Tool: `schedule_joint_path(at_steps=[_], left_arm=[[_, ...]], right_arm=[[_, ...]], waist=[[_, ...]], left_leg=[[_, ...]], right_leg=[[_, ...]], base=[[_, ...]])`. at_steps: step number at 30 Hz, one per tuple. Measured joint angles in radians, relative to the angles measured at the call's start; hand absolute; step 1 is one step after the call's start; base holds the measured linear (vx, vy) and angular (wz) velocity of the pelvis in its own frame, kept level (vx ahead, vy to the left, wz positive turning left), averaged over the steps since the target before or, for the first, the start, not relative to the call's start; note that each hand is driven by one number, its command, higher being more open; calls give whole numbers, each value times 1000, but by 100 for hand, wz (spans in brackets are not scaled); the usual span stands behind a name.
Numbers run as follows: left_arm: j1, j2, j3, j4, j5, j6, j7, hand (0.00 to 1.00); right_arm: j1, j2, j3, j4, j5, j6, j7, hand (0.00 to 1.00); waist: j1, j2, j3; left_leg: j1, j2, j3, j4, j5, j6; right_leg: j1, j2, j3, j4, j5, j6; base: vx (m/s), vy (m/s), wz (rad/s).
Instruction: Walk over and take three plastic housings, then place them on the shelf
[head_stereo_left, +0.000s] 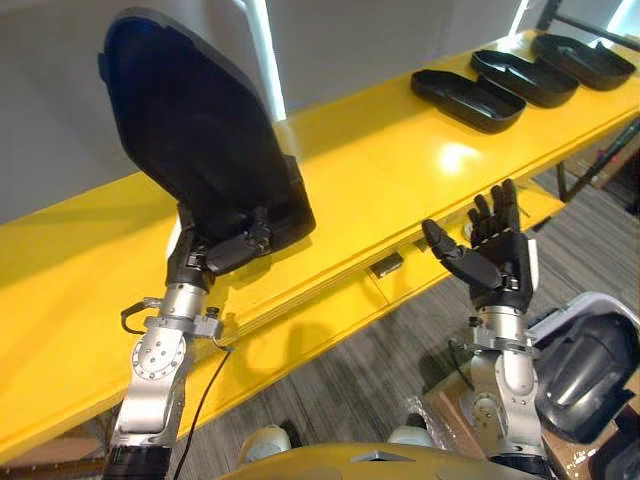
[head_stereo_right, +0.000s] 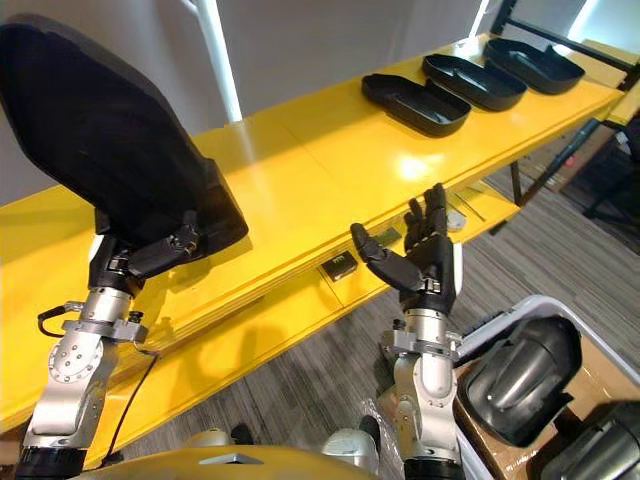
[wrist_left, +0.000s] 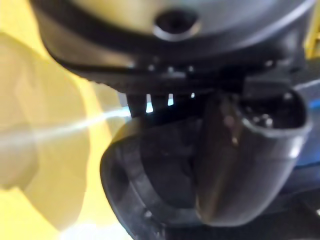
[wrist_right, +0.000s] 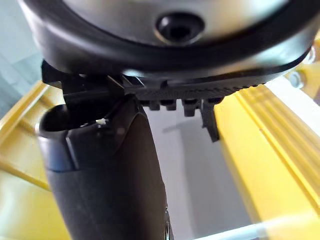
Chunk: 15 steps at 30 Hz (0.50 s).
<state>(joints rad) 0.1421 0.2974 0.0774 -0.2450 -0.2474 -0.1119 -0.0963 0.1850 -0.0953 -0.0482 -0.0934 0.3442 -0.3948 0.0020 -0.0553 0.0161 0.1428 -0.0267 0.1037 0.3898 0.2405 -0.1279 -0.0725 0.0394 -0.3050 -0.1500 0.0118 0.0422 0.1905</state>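
My left hand (head_stereo_left: 232, 250) is shut on the lower edge of a large black plastic housing (head_stereo_left: 195, 130), holding it upright and tilted over the yellow shelf (head_stereo_left: 380, 160); the thumb (wrist_left: 240, 165) presses on the housing's rim. Three more black housings (head_stereo_left: 467, 100) (head_stereo_left: 525, 77) (head_stereo_left: 583, 60) lie open side up in a row at the shelf's far right. My right hand (head_stereo_left: 493, 255) is raised in front of the shelf's edge, open, fingers straight and holding nothing.
A box at the lower right holds more dark housings (head_stereo_right: 520, 375). A yellow lower ledge (head_stereo_left: 400, 280) with small metal pieces runs under the shelf. Grey carpet floor (head_stereo_left: 340, 390) lies in front. A dark frame leg (head_stereo_left: 565, 180) stands at the right.
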Motion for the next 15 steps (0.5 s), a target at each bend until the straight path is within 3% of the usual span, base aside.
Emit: schedule_joint_path(at_steps=[7,11,15], left_arm=[[-217,-4,-86,189,-157,156,-3,0],[-368,43,-119,403,-188,230,12,0],[-501,82,-119,538,-255,262,46,0]], right_arm=[[-14,-67,8,-1,-25,52,12,100],[-22,-85,22,-1,-24,82,12,100],[-21,-96,23,-2,-23,86,21,100]], waist=[[-33,36,-24],[-59,36,-24],[-67,36,-24]], left_leg=[[4,12,-14,-73,29,-7],[20,11,-1,-109,47,-7],[37,9,22,-136,60,-8]], right_leg=[[-5,31,-51,-33,37,-11],[-14,37,-61,-34,46,-17],[-24,41,-59,-34,53,-25]], base=[[51,-49,-1],[-30,-31,-8],[-59,-23,-17]])
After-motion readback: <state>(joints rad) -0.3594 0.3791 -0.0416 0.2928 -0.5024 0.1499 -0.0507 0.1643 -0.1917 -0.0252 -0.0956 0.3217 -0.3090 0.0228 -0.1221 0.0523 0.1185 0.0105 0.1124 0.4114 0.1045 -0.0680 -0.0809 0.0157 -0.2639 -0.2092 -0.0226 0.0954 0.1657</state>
